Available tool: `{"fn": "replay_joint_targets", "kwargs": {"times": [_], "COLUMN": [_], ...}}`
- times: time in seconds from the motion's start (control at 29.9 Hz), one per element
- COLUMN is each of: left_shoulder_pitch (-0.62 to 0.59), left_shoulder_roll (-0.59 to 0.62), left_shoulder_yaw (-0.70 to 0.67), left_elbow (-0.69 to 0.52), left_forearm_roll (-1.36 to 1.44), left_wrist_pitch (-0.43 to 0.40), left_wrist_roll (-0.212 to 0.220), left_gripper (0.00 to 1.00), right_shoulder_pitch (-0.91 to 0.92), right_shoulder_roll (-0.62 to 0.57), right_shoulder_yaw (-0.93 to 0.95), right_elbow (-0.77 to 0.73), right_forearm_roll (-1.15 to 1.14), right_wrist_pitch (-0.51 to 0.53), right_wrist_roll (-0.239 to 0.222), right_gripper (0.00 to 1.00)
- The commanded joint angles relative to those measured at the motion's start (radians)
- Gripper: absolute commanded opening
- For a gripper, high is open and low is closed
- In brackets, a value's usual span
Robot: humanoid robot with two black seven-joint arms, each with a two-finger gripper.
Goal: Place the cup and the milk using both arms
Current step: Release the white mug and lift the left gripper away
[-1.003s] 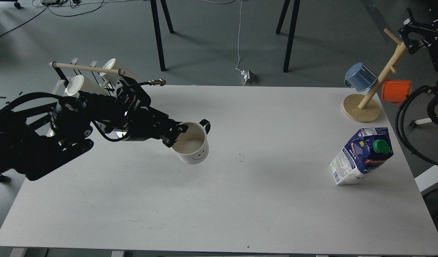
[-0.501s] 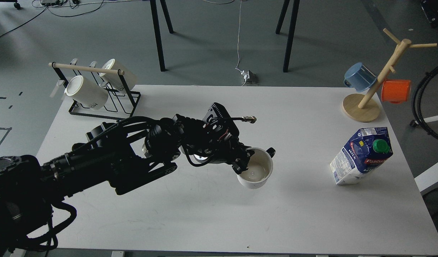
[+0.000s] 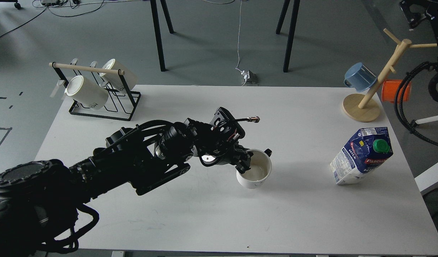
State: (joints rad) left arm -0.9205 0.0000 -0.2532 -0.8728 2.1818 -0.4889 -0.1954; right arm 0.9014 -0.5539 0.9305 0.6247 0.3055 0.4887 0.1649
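Cup (image 3: 254, 173) – round white ceramic | left gripper (image 3: 244, 162) jaws apparently clamp rim | milk carton (image 3: 362, 156) – boxy, upright

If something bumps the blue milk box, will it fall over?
Probably. The blue-and-white milk carton with the green cap is tall, standing upright, and seems to rest flat on its base on the white table. It looks like stiff cardboard, so it would likely topple, not bend.
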Motion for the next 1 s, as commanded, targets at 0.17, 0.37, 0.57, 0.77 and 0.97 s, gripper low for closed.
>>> {"fn": "replay_joint_targets", "kwargs": {"times": [0.17,0.37,0.57,0.77,0.97], "left_shoulder_pitch": [0.005,0.002,-0.012,-0.015,-0.052], "left_shoulder_roll": [0.0,0.0,0.047,0.141,0.267], "left_shoulder_yaw": [0.002,-0.018,-0.138,-0.392,-0.558], "left_elbow": [0.014,0.002,-0.046,-0.143,-0.137], "left_forearm_roll": [0.0,0.0,-0.202,-0.6,-0.972], "left_wrist_pitch": [0.0,0.0,0.0,0.0,0.0], "left_wrist_roll": [-0.009,-0.012,-0.018,-0.032,-0.035], "left_gripper": [0.2,0.51,0.63,0.63,0.92], "right_shoulder_pitch": [-0.01,-0.01,-0.032,-0.055,-0.125], "right_shoulder_roll": [-0.001,-0.008,-0.014,-0.03,-0.093], "right_shoulder_yaw": [-0.015,-0.021,-0.021,0.036,0.04], "right_elbow": [0.004,0.006,0.015,0.036,0.13], "right_forearm_roll": [-0.002,-0.002,0.0,0.009,0.011], "right_wrist_pitch": [0.0,0.0,0.0,0.0,0.0], "right_wrist_roll": [-0.001,0.001,0.002,0.016,0.016], "right_gripper": [1.0,1.0,1.0,1.0,1.0]}}
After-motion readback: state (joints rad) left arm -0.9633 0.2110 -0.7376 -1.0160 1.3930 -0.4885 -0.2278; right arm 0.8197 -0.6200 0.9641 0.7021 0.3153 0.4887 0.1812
